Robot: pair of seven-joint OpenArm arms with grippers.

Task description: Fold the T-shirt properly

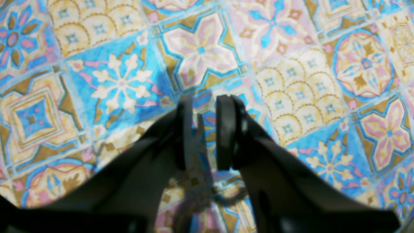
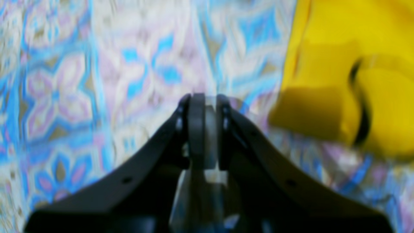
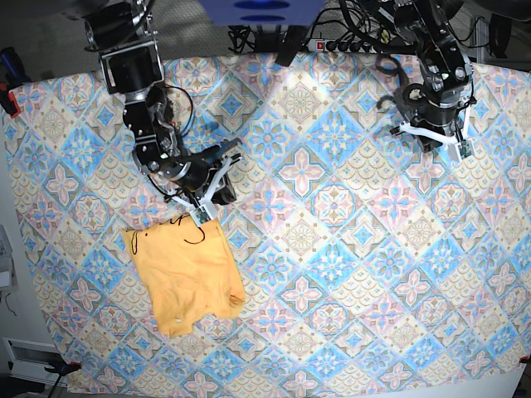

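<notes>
Hovering my right pincer (image 3: 202,214) just off the T-shirt (image 3: 189,278), its tips nearly pressed together and empty, I should spread them before pinching the hem. My left pincer (image 3: 434,139) sits far off over bare tabletop (image 3: 348,274), slightly spread, empty.

I seem to be working in a robotics lab or test room, not a home. Beyond the T-shirt a power strip (image 3: 342,44) and tangled black cables (image 3: 365,21) lie by the edge of the surface (image 3: 348,249), covered with a patterned tablecloth (image 3: 332,207).
</notes>
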